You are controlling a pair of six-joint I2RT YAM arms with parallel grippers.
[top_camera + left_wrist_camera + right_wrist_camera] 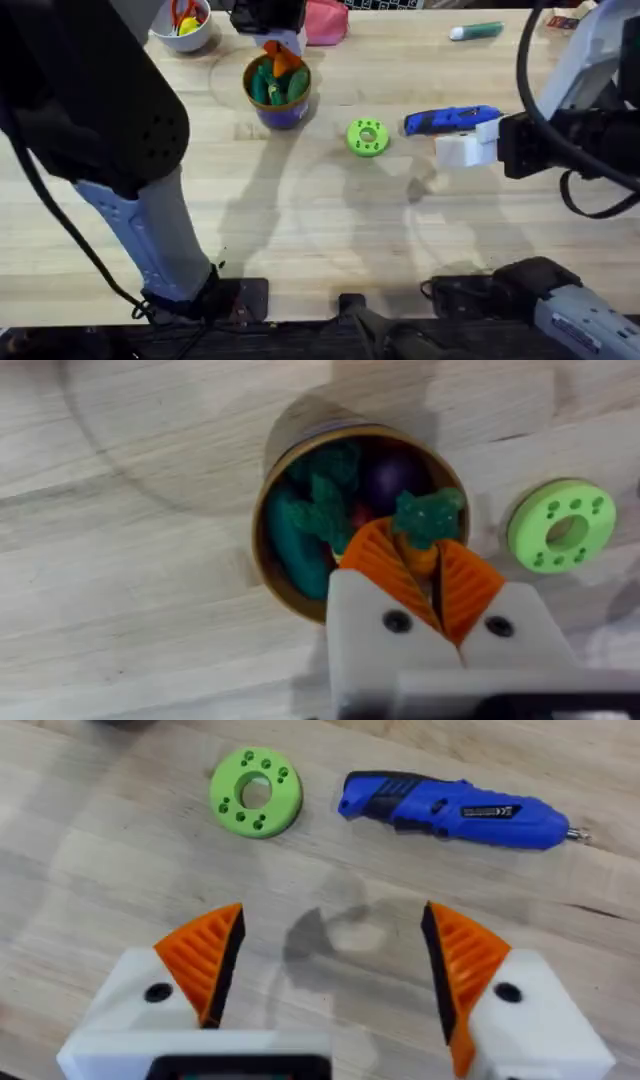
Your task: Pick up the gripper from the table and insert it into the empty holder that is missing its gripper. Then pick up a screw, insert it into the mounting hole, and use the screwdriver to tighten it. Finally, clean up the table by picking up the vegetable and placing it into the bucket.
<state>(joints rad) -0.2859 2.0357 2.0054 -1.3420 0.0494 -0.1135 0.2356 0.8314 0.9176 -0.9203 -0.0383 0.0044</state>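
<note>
The left gripper (437,575) pinches the toy carrot (418,545) between its orange fingers (375,560), just over the bucket (290,595). It looks light and rigid, best held mid-body. The right gripper (330,960) hangs spread above the surface (90,850), near the screwdriver (455,810).

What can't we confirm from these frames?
- Overhead: the left gripper over the bucket is dark and blurred; its grip on the vegetable is readable just from the left wrist.
- Left wrist: bucket floor hidden by green toys.
- Overhead: the screwdriver tip is covered by the right gripper.
</note>
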